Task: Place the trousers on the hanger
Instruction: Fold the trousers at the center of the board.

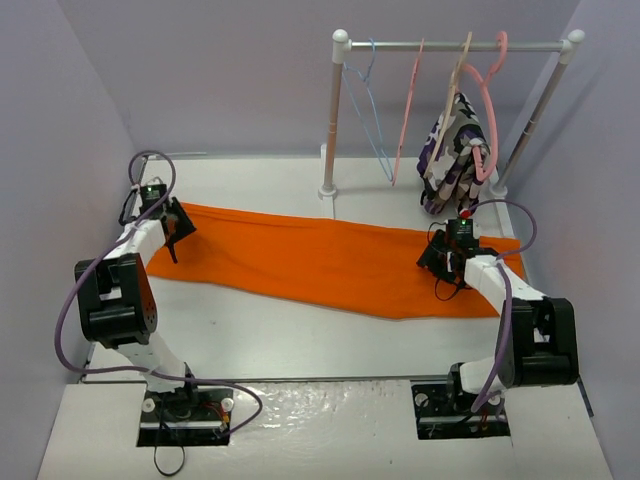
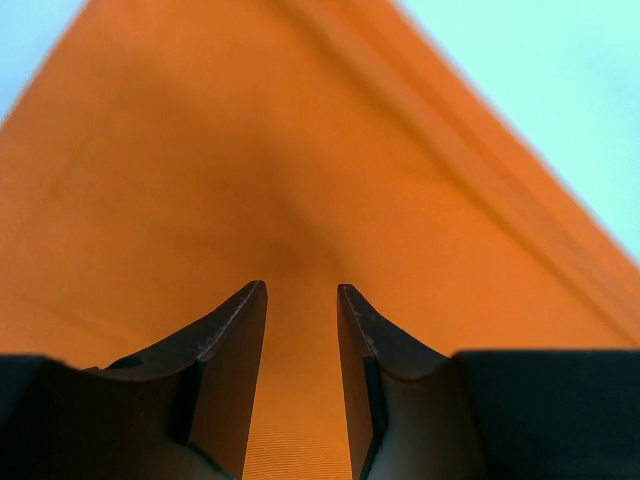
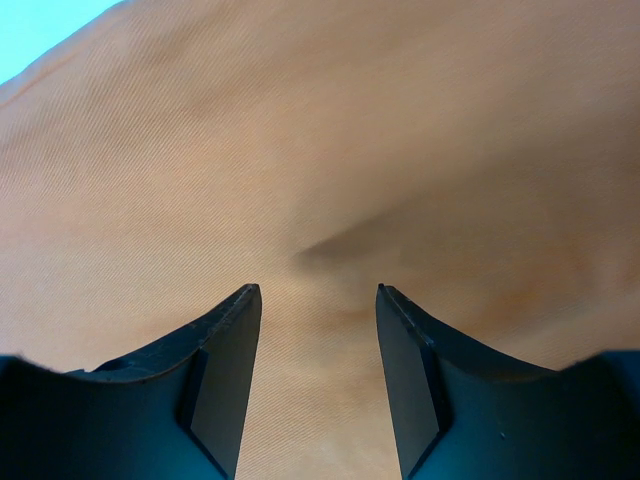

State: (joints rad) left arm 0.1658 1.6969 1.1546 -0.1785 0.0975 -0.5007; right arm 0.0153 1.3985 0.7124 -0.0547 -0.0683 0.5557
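1. At the left of the top view, our left gripper (image 1: pixel 176 234) sits at the left end of the long, plain, bright orange cloth trousers (image 1: pixel 320 262). Its jaws are narrowly parted over flat cloth and pinch nothing.
2. The trousers lie spread across the middle of the white table (image 1: pixel 300 340).
3. At upper centre, the thin light-blue wire hanger (image 1: pixel 368 105) hangs on the rail, well apart from both grippers.
4. At the right, our right gripper (image 1: pixel 447 262) is over the trousers' other end, with its jaws somewhat wider and empty.
5. We judge that closing on flat cloth may catch only one layer or slip off.
6. An uneven lift could let the long cloth sag and snag the neighbouring pink hangers (image 1: pixel 408 110).
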